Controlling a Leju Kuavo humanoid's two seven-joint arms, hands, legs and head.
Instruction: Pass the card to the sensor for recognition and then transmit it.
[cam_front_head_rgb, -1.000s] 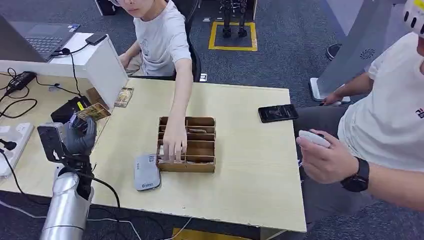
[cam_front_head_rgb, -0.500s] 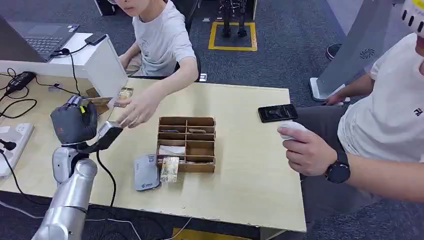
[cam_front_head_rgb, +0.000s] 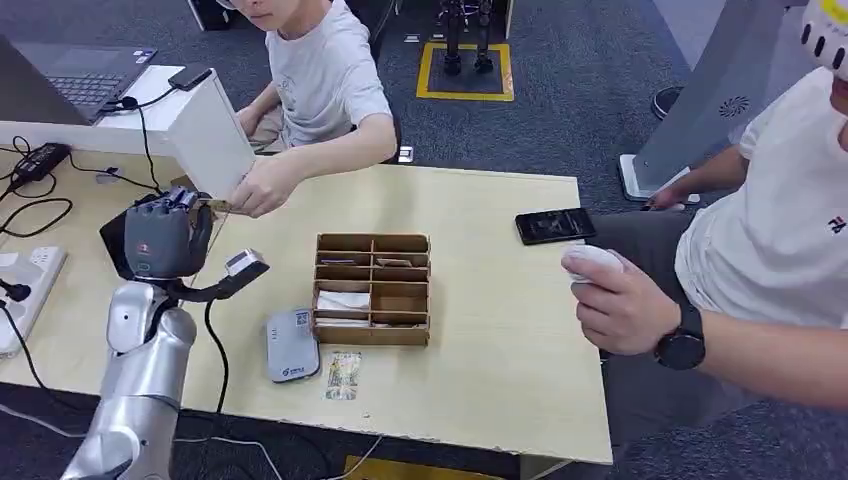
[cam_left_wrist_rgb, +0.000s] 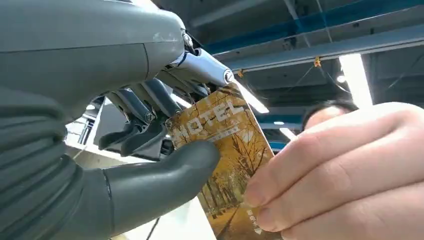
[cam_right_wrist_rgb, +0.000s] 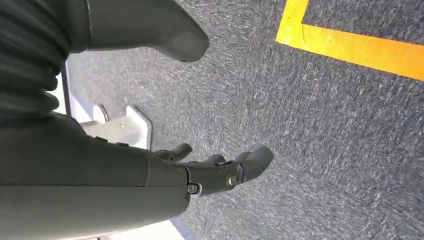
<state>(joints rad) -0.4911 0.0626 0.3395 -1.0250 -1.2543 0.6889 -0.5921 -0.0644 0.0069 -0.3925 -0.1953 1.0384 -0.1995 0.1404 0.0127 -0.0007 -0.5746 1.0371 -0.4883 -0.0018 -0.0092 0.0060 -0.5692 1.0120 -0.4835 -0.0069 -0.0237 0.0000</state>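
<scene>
While we look down from the head view, our left hand (cam_front_head_rgb: 160, 238) is raised over the table's (cam_front_head_rgb: 480, 370) left end, its back toward us. A seated person's hand (cam_front_head_rgb: 262, 186) reaches right up to its fingertips. A divided cardboard box (cam_front_head_rgb: 373, 288) sits mid-table, with a grey card reader (cam_front_head_rgb: 292, 345) just beside its near left corner and a second card (cam_front_head_rgb: 342, 375) lying flat in front of it. A black phone (cam_front_head_rgb: 556, 226) lies toward the far right edge, and another person's hand (cam_front_head_rgb: 620, 300) on the right grips a white device.

From the left wrist view, the hotel card (cam_left_wrist_rgb: 227, 150) — yellow, with an autumn tree scene — is pinched between our thumb (cam_left_wrist_rgb: 155, 185) and the darker fingers (cam_left_wrist_rgb: 145, 120). The person's fingers (cam_left_wrist_rgb: 345, 170) grasp its opposite end, so both hold it at once.

From the right wrist view, our right hand (cam_right_wrist_rgb: 210, 172) hangs over grey carpet (cam_right_wrist_rgb: 320, 150) beside a yellow floor stripe (cam_right_wrist_rgb: 360, 47) — fingers loosely apart, thumb spread away, holding nothing.
</scene>
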